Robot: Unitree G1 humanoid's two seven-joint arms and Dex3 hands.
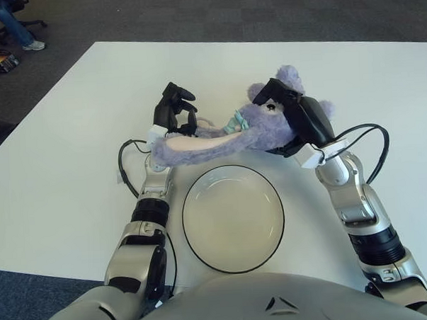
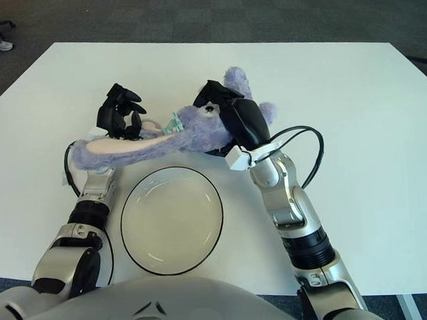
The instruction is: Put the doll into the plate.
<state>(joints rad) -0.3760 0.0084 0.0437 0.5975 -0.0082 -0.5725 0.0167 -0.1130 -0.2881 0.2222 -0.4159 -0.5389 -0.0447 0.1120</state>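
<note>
Doll (image 1: 227,138), a long purple plush, hangs between my two hands above the white table (image 1: 64,138), just beyond the far rim of the plate (image 1: 233,217) and not yet over its middle. My right hand (image 1: 296,114) is clamped around the fuzzy head end, fingers wrapped over the top of it. My left hand (image 1: 174,112) shows at the other end, beside the pale inner side of the long ears; its dark fingers are curled, but I cannot tell whether they truly pinch the plush or only sit against it. By my judgement the pick-up is done and the carry is partway: what is left is to bring the doll toward me over the plate, lower it and let go. The plate holds nothing so far. I see no brand, label or readable writing on anything.
</note>
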